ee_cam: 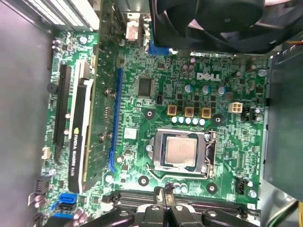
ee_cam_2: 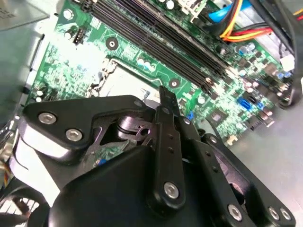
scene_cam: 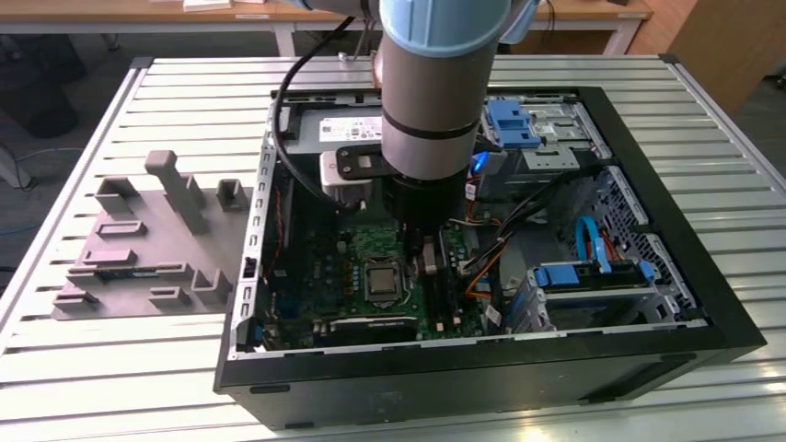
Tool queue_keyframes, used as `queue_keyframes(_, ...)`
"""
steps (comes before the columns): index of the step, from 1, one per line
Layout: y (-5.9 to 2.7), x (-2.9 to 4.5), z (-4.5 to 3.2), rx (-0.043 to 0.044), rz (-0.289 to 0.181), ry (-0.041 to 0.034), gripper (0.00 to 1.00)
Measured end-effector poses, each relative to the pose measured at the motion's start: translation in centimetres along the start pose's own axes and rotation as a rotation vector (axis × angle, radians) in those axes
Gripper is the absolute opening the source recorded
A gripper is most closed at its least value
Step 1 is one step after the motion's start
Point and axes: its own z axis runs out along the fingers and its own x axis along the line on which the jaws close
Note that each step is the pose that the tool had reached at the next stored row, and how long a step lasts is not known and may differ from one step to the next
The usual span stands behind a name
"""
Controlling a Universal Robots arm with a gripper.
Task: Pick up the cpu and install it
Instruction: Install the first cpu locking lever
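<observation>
The cpu [ee_cam: 181,151], a small silvery-grey square chip, lies flat inside the metal-framed socket [ee_cam: 209,152] on the green motherboard [ee_cam: 156,104]. In the first wrist view my gripper [ee_cam: 165,195] hangs just beside the socket's edge, its black fingers pressed together with nothing between them. In the second wrist view the gripper [ee_cam_2: 165,101] points at the pale socket area [ee_cam_2: 129,80], which its black body partly hides. From the exterior view, the gripper [scene_cam: 424,253] reaches down into the open PC case [scene_cam: 639,193], close to the socket [scene_cam: 383,279] on its right.
A graphics card [ee_cam: 78,137] and memory slots [ee_cam_2: 156,42] flank the socket. A black fan [ee_cam: 213,19] and a grey box [ee_cam: 284,118] stand nearby. Cables [scene_cam: 540,216] and blue drive brackets [scene_cam: 590,274] fill the case's right. A grey fixture tray [scene_cam: 147,249] lies left of the case.
</observation>
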Motion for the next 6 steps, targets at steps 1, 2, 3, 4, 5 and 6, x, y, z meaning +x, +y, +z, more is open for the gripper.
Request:
queue_keyframes(1,0.0,0.0,0.0,0.0,0.0,-0.0001,0.11)
queue_keyframes(2,0.0,0.0,0.0,0.0,0.0,-0.0001,0.11)
queue_keyframes(3,-0.01,0.0,0.0,0.0,0.0,0.0,0.11)
queue_keyframes(4,-0.01,0.0,0.0,0.0,0.0,0.0001,0.11)
queue_keyframes(5,-0.01,0.0,-0.01,-0.0001,0.0,0.0001,0.11)
queue_keyframes(6,-0.02,0.0,0.0,-0.0001,0.0,0.0001,0.11)
